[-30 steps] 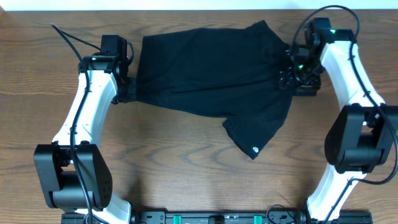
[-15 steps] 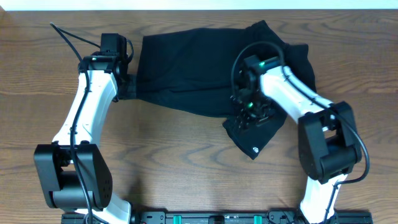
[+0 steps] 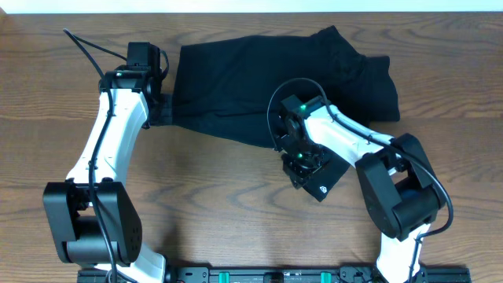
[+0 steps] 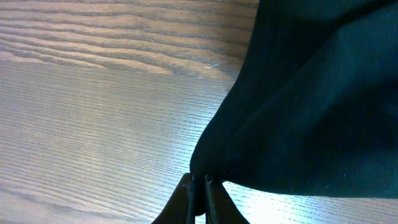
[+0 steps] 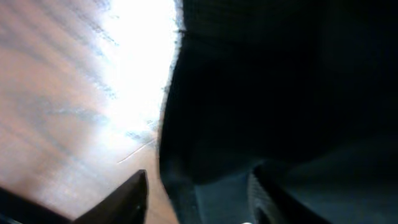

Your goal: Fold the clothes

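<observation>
Legible text: none that we can read. We log one small white round logo mark (image 3: pixel 323 189) on the black shirt (image 3: pixel 236 86), near a sleeve hem, too small to decipher.

The black short-sleeved shirt of soft fabric (image 3: pixel 251 86) lies spread but rumpled across the far half of the wooden table (image 3: pixel 220 212), its long side running left to right. Its right end is bunched in loose folds. From its near edge a flap juts toward the near side, ending in a corner with a small white round logo (image 3: pixel 323 189). At its left edge, a fold is pinched between the left gripper's (image 4: pixel 198 182) closed fingers.
</observation>
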{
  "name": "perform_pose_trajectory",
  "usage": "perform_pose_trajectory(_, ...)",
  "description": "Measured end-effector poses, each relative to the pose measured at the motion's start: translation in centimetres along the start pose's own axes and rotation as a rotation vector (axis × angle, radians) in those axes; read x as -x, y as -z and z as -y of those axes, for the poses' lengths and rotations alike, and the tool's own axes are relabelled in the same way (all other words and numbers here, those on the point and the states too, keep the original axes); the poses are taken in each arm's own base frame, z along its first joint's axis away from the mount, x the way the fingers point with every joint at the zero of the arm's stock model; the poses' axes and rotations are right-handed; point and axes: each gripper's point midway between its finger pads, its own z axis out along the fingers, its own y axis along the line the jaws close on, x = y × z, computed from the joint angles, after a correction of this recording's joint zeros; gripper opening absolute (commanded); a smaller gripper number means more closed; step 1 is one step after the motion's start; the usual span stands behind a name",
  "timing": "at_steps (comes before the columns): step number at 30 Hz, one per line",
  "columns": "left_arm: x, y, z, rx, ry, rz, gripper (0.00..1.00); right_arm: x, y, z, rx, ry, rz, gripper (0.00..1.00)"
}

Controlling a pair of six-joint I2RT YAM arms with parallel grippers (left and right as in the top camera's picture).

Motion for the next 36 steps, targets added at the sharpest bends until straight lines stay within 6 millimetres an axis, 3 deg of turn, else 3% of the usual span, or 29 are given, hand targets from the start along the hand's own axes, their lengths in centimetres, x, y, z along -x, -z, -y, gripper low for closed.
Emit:
perform_pose_trajectory(4, 0.0, 0.0, 0.0, 0.0, 0.0, -0.001, 0.06, 0.1, -0.1, 0.9, -0.052, -0.02, 0.02, 0.04)
perform_pose_trajectory(5, -0.1, 0.0, 0.0, 0.0, -0.001, -0.003, 0.06, 0.1, -0.2, 1.1, -0.061, -0.03, 0.023, 0.01)
perform_pose_trajectory(12, -1.4, 0.0, -0.1, 0.002, -0.012, -0.056, 0.06, 0.1, 0.4, 2.1, -0.098, -0.13, 0.043, 0.01)
perform_pose_trajectory(15, -1.8, 0.1, -0.1, 0.003, -0.016, -0.073, 0.06, -0.2, 1.7, 3.4, -0.116, -0.186, 0.076, 0.01)
perform_pose_trajectory(20, -2.1, 0.7, -0.2, 0.0, -0.016, -0.074, 0.06, -0.7, 7.3, 5.7, -0.143, -0.273, 0.239, 0.01)
perform_pose_trajectory(25, -1.7, 3.8, -0.8, -0.004, 0.001, 0.006, 0.06, -2.2, 13.1, 8.6, -0.161, -0.385, 0.403, 0.01)
perform_pose_trajectory(31, -2.3, 6.6, -1.5, -0.006, 0.012, 0.058, 0.06, -3.9, 15.8, 10.4, -0.154, -0.463, 0.429, 0.01)
perform_pose_trajectory(36, -4.0, 6.8, -1.6, -0.005, -0.002, -0.007, 0.06, -5.3, 16.7, 10.6, -0.133, -0.498, 0.402, 0.01)
